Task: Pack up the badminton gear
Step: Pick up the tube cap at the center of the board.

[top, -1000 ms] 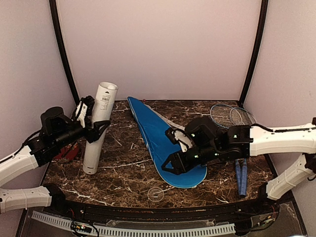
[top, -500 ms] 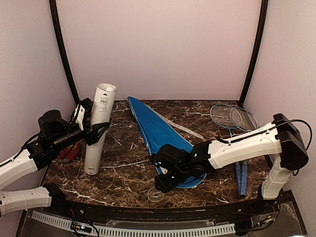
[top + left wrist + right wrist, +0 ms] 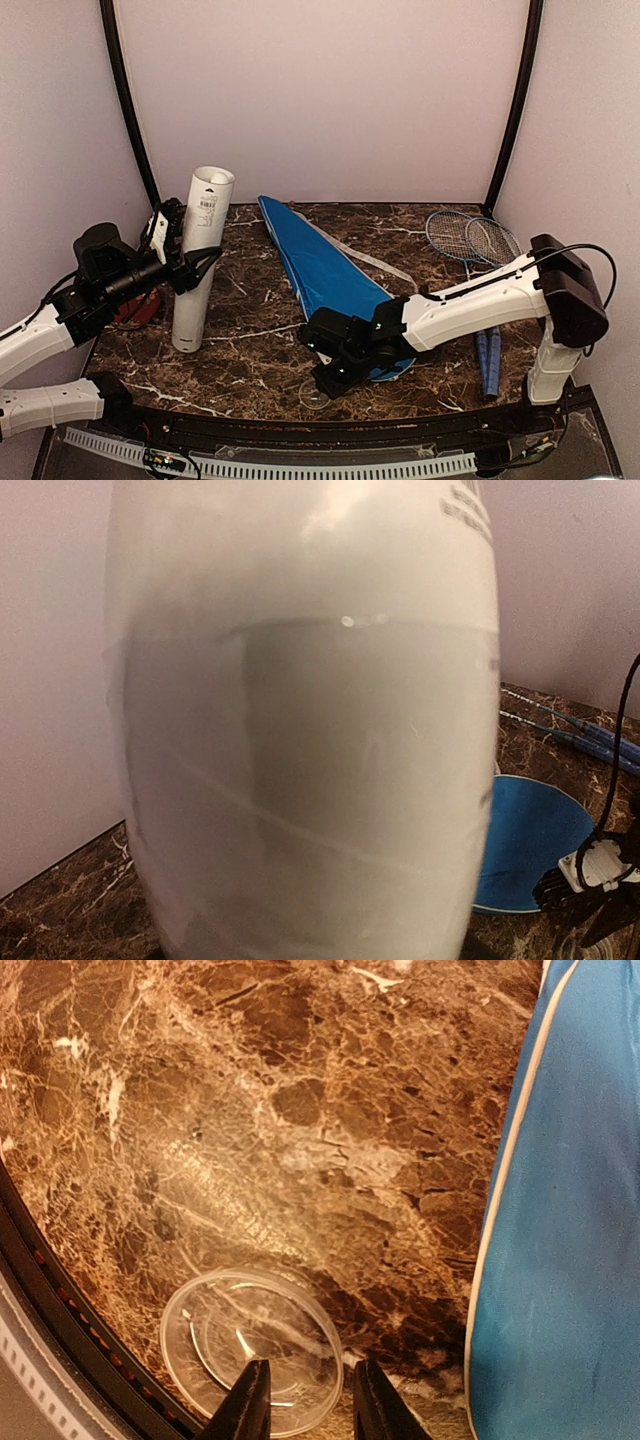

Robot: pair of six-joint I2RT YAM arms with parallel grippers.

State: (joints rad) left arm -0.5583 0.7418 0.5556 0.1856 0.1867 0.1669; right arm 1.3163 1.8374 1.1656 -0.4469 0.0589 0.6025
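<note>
The right gripper (image 3: 308, 1400) has swung from the blue cover (image 3: 320, 270) to the clear lid (image 3: 250, 1345), jaws narrowing astride its rim, grip unclear. The left gripper (image 3: 190, 265) clamps the upright white tube (image 3: 200, 250), awaiting capping.

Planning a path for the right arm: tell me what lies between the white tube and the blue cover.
Only bare marble tabletop lies between the white tube and the blue cover; the top view shows it.
</note>
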